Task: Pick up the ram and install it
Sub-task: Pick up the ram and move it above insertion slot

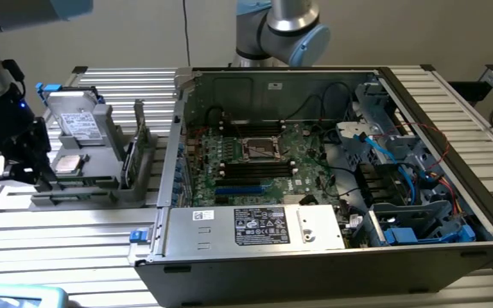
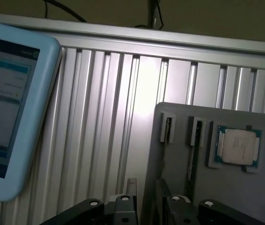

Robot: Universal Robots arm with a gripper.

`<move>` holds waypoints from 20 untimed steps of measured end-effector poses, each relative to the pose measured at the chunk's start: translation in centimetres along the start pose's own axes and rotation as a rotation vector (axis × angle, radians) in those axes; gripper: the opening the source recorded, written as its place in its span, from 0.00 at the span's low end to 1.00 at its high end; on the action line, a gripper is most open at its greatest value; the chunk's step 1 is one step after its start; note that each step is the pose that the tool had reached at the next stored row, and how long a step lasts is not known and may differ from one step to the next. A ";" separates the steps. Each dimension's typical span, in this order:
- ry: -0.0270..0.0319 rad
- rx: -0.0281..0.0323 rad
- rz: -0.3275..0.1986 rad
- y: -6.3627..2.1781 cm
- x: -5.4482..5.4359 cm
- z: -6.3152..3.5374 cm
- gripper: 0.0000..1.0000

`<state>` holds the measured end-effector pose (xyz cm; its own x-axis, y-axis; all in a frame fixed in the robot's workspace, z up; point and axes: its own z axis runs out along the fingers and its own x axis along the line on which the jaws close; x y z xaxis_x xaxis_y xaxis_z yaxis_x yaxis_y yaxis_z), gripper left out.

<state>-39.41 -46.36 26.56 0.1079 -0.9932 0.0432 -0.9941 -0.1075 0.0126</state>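
Gripper (image 1: 17, 168) at the exterior view's left, above the slatted table (image 1: 67, 231). Released: fingers (image 2: 131, 186) spread apart in the wrist view, nothing between them. Hangs just beside the grey holder (image 1: 84, 192), on the side away from the open case (image 1: 315, 263). Touches nothing that can be made out.

Ram (image 1: 135, 154) in the holder, not picked up. Stands upright on edge as a thin stick, in a narrow slot at the holder's front, close by the gripper. Stays hard to read in detail from here.

Same holder also carrying a boxy drive (image 1: 79, 122) with a white label, propped up at the back, and a processor (image 1: 69, 163) lying flat in a recess below it. Processor again in the wrist view (image 2: 238, 146), beside two narrow slots in the holder's grey plate (image 2: 202, 187).

Case lying open on the table, motherboard (image 1: 302, 154) exposed, black memory slots (image 1: 255, 170) near its middle.

Pale-blue tablet (image 2: 10, 108) at the table's edge.
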 end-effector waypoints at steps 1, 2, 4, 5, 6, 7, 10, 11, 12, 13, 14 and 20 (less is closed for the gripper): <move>-0.0028 0.0013 0.000 -0.09 0.2 0.06 0.31; -0.0063 0.0034 0.000 -0.20 0.3 0.11 0.31; -0.0158 0.0080 0.000 -0.50 0.4 0.19 0.31; -0.0213 0.0099 0.000 -0.65 0.5 0.22 0.31; -0.0274 0.0118 0.000 -0.82 0.6 0.26 0.31; -0.0332 0.0132 0.000 -1.00 0.6 0.30 0.31; -0.0474 0.0168 0.000 -1.39 0.9 0.46 0.31; -0.0513 0.0175 0.000 -1.48 1.0 0.56 0.31; -0.0554 0.0183 0.000 -1.56 1.1 0.65 0.31; -0.0598 0.0190 0.000 -1.61 1.1 0.75 0.31; -0.0645 0.0197 0.000 -1.63 1.1 0.86 0.31; -0.0733 0.0204 0.001 -1.67 0.9 1.89 0.31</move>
<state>-37.66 -47.15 24.70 0.1067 -0.9938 -0.0300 -0.9943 -0.1065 -0.0078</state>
